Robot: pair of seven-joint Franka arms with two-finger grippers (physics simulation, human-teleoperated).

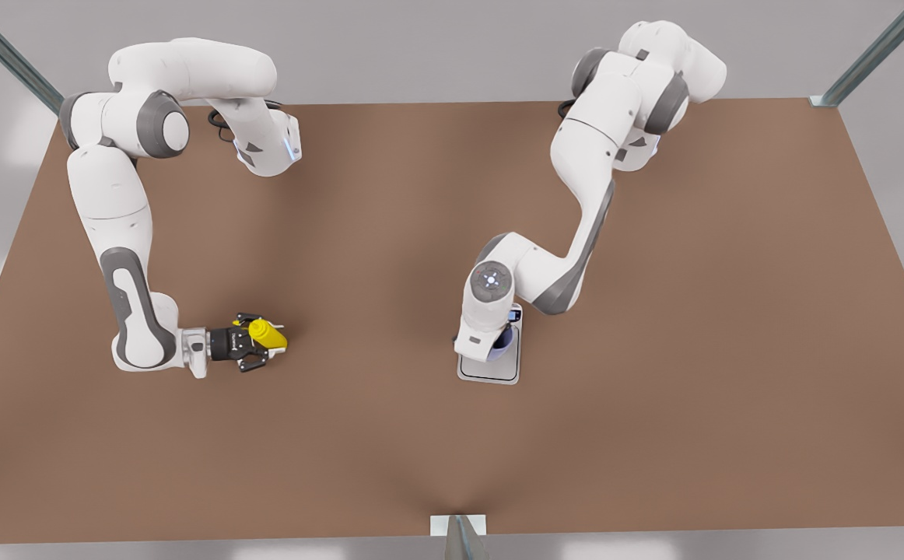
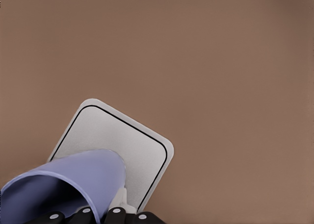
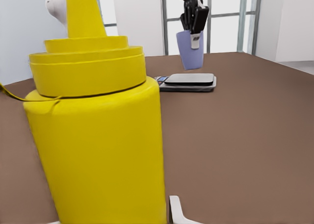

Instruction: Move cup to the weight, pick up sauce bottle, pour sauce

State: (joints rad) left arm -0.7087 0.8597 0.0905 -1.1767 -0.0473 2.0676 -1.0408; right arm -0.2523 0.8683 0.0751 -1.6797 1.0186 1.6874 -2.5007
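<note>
The lavender cup (image 2: 73, 185) hangs tilted just above the weight (image 2: 117, 136), with my left gripper (image 2: 105, 214) shut on its rim. In the front view this arm stands over the weight (image 1: 491, 372) at the front view's right, hiding most of the cup (image 1: 503, 344). The right wrist view shows the cup (image 3: 190, 50) a little above the weight's plate (image 3: 190, 80), apart from it. The yellow sauce bottle (image 1: 268, 334) stands upright on the table at the front view's left. My right gripper (image 1: 269, 342) is closed on it, a fingertip (image 3: 179, 211) beside the sauce bottle (image 3: 98, 136).
The brown table (image 1: 390, 233) spreads wide between the two arms. Metal frame posts stand at the far corners (image 1: 872, 54) and at the near edge's middle (image 1: 458, 533).
</note>
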